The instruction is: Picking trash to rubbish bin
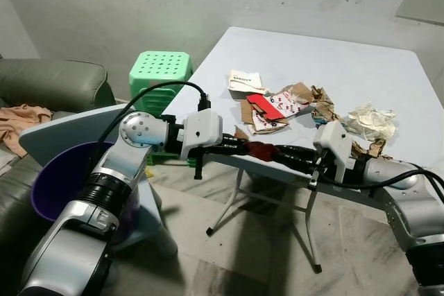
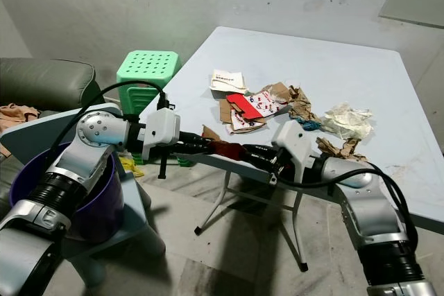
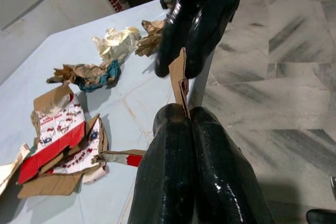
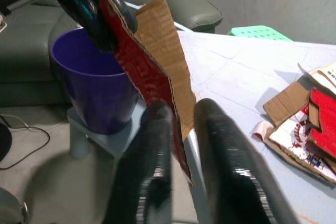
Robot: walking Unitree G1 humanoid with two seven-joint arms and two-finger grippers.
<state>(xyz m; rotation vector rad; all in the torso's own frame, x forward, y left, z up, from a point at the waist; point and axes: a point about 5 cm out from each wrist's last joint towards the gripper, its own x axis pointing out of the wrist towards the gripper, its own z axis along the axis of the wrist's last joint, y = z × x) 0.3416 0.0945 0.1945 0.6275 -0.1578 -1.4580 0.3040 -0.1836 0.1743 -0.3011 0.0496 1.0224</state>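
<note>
Left eye view: a purple rubbish bin (image 1: 48,185) sits at the far left on a low stand, and beside it the left gripper (image 1: 244,148) is clamped shut on one end of a torn cardboard scrap (image 1: 261,150), red on one face, held off the near edge of the pale table (image 1: 361,67). To its right, the right gripper (image 1: 283,153) meets the scrap's other end with fingers slightly parted around it. The scrap looks light, stiff and flat, best pinched across its faces near an edge.
</note>
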